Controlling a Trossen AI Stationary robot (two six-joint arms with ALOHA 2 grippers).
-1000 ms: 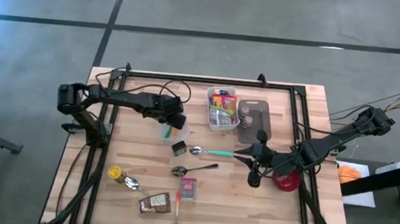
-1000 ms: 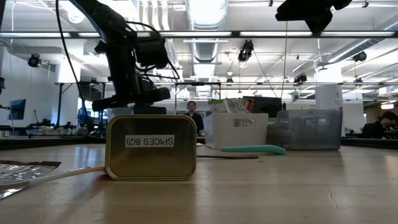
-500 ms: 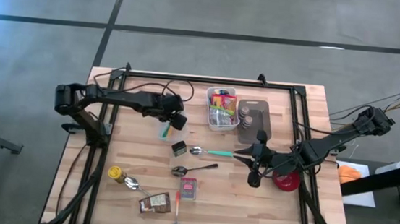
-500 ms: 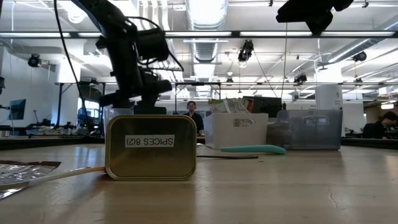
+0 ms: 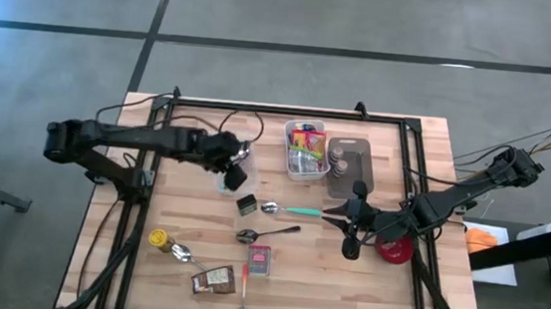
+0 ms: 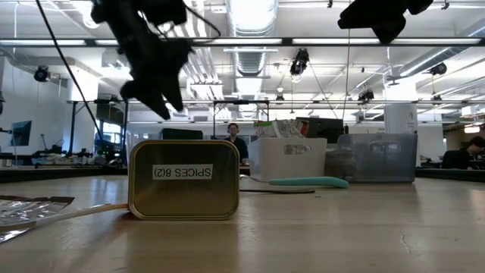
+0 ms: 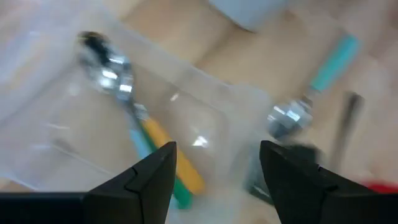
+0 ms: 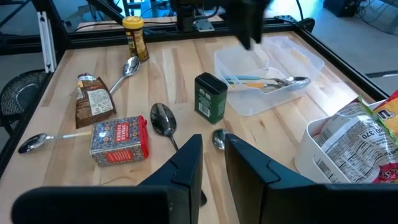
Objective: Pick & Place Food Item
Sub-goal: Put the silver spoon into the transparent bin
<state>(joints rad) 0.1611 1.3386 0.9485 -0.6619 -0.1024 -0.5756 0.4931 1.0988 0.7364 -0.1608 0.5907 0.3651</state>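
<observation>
Your left gripper (image 5: 237, 174) hangs fingers apart and empty over the clear tray (image 8: 297, 81), the right gripper (image 5: 352, 213) waits nearly closed, and the stiff, dark green spice tin (image 5: 247, 205) beside the tray wants gripping across its flat sides.

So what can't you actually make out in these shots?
- Clear tray: nearly invisible from above, under the left end effector.
- Spoon in the tray: blurred in the left wrist view.
- Red thing: half covered by the right arm in the high view.
- Snack bin: packets too small to read.
</observation>
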